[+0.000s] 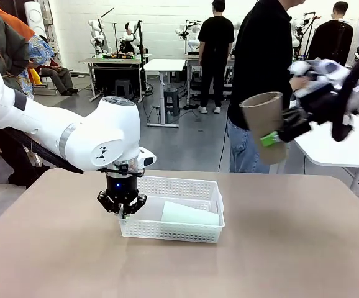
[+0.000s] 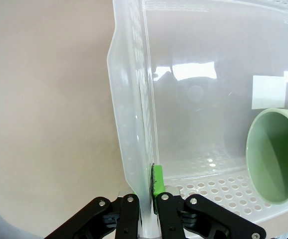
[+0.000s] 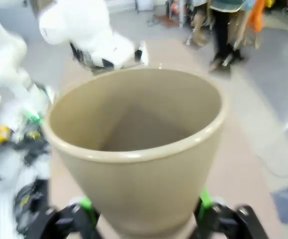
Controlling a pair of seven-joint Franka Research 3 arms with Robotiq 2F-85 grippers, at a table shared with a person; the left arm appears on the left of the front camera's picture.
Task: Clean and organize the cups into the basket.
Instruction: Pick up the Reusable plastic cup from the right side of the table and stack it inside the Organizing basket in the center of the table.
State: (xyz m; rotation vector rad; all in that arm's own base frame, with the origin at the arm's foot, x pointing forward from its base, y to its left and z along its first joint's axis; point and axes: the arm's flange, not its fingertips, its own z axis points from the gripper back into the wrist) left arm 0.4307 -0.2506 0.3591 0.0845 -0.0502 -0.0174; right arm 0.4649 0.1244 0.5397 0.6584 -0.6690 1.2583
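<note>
The green cup lies on its side in the basket on the table. Its long side runs left to right, and its open end faces the left end effector, which pinches the basket's left wall. The right end effector grips a brown cup high up, with the open end up and tipped a little.

White perforated plastic basket: on tan table, centre. Pale mint tapered tumbler: on its side inside, right half. Left gripper: pinching the basket's left wall. Tan-brown tapered tumbler: in right gripper, above and right of the basket.
</note>
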